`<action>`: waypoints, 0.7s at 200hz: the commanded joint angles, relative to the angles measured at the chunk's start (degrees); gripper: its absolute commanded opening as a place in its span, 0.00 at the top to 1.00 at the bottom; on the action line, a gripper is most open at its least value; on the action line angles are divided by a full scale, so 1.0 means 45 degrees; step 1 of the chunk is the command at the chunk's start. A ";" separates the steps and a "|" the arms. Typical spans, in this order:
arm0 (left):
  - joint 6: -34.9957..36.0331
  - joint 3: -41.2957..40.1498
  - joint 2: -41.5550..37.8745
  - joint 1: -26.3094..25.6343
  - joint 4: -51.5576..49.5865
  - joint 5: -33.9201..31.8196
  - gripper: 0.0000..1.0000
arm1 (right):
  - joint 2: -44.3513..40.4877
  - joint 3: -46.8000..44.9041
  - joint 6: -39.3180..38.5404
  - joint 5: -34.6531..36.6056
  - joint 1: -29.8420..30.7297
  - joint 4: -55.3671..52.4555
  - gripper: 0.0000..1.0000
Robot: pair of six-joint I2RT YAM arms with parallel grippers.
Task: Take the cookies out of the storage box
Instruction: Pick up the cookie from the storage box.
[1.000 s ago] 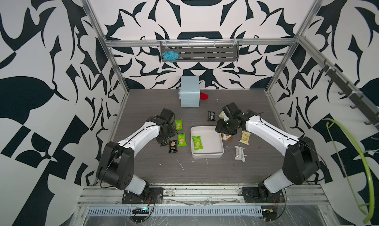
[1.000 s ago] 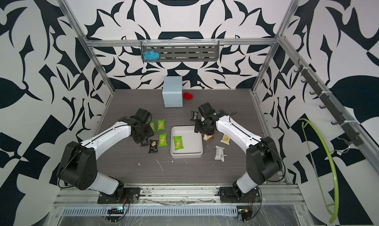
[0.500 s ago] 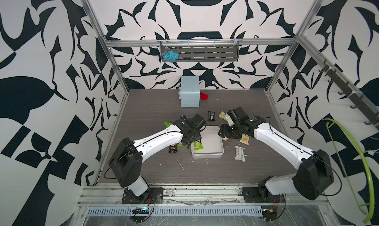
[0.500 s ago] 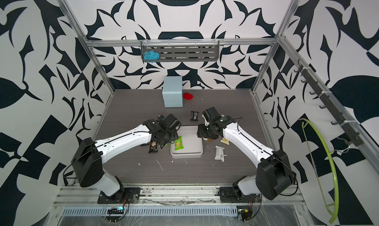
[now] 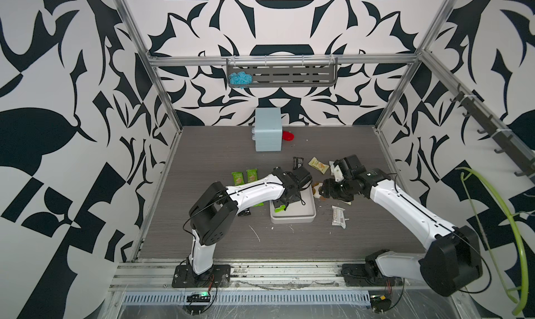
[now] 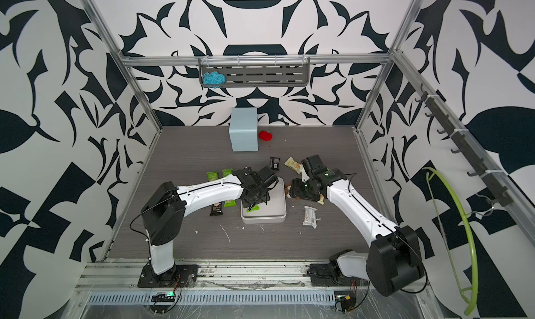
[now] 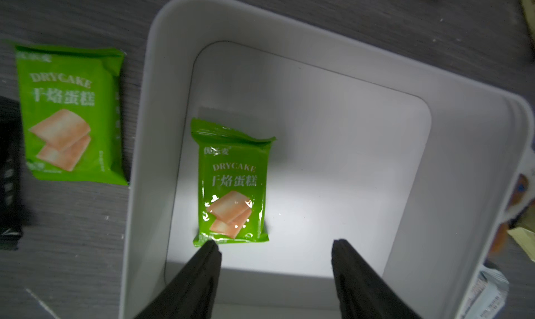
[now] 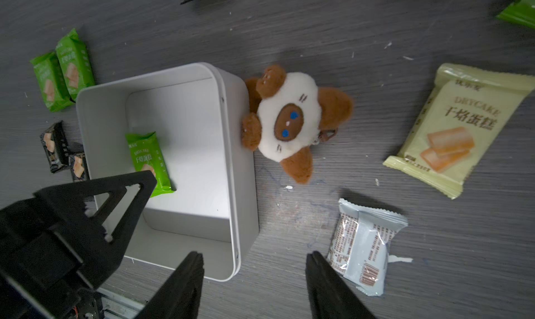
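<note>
The white storage box (image 7: 362,80) holds one green cookie packet (image 7: 231,187). My left gripper (image 7: 275,245) hangs open over the box's floor, one fingertip (image 7: 212,246) at the packet's end, nothing between the jaws. In both top views it covers the box's (image 5: 305,209) left part. My right gripper (image 8: 254,256) is open and empty just off the box's corner (image 8: 240,170), a white-grey packet (image 8: 364,245) beside one finger. Other cookies lie on the table: green ones (image 8: 63,68), black ones (image 8: 58,149) and a cream one (image 8: 457,129).
A brown-and-white plush toy (image 8: 289,120) leans against the box's right wall. A light-blue drawer cabinet (image 5: 267,133) and a red object (image 5: 288,135) stand at the back. More packets (image 5: 318,165) lie behind the box, and a black one (image 6: 216,210) under the left arm.
My left arm has swung right, from the green packets beside the box to over the box's inside. The right gripper has shifted slightly toward the front, beside the plush toy.
</note>
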 commanded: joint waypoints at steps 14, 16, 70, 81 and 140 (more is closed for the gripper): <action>0.0474 0.0925 0.0877 0.0025 -0.1923 -0.0369 0.30 | -0.0019 0.0019 -0.0398 -0.0555 -0.0323 -0.0050 0.38; 0.0478 0.0967 0.0927 0.0022 -0.1987 -0.0394 0.30 | -0.0001 0.0019 -0.0397 -0.0569 -0.0329 -0.0044 0.38; 0.0181 0.1155 0.1503 0.0040 -0.2480 -0.0763 0.30 | 0.0396 0.0212 -0.0481 -0.0614 -0.0525 -0.0021 0.38; 0.0278 0.1183 0.1620 0.0056 -0.2492 -0.0700 0.30 | 0.0501 0.0301 -0.0539 -0.0619 -0.0566 -0.0051 0.38; 0.0899 0.0632 0.1763 0.0390 -0.1492 -0.0200 0.30 | 0.0938 0.0601 -0.0597 -0.0625 -0.0665 -0.0126 0.39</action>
